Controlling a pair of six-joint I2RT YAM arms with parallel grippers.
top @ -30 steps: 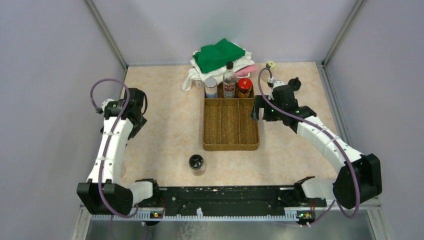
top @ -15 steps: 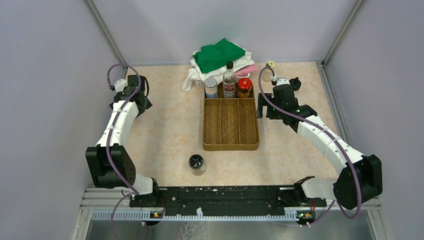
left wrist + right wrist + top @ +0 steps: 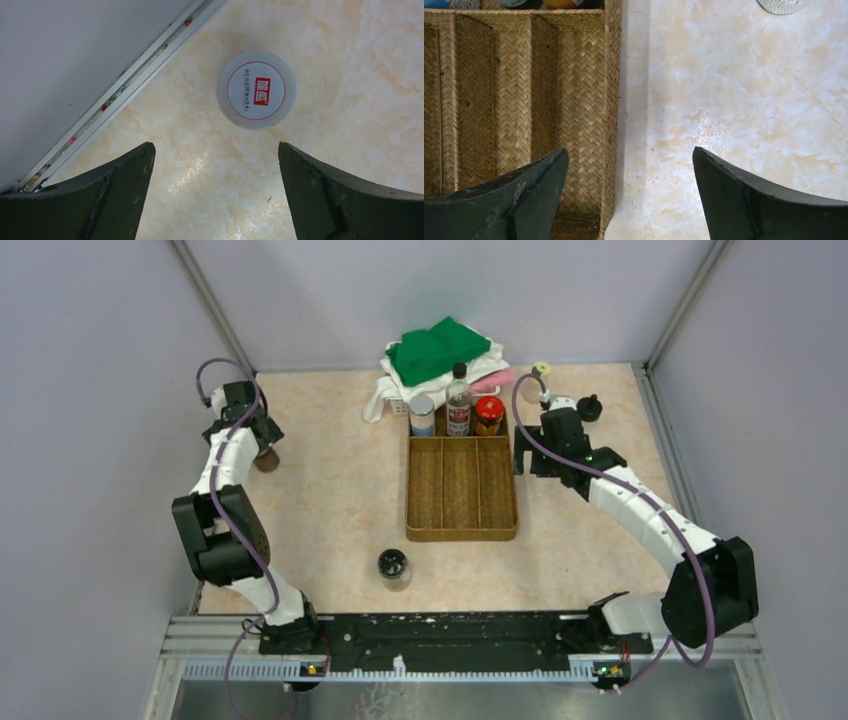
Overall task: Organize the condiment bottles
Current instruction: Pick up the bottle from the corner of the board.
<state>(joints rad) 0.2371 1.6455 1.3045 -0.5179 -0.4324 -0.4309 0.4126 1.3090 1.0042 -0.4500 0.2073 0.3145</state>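
Our left hand [image 3: 214, 150] has moved toward the back along the left side and now hangs wide open above the white-lidded jar [image 3: 256, 90], which stands by the left wall. We should centre over the lid before descending. Our right hand [image 3: 629, 152] is wide open beside the tray [image 3: 611, 100].

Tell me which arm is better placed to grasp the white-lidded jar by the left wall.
Left. The left gripper, open, hangs just above the jar; the right gripper is far off, beside the tray.
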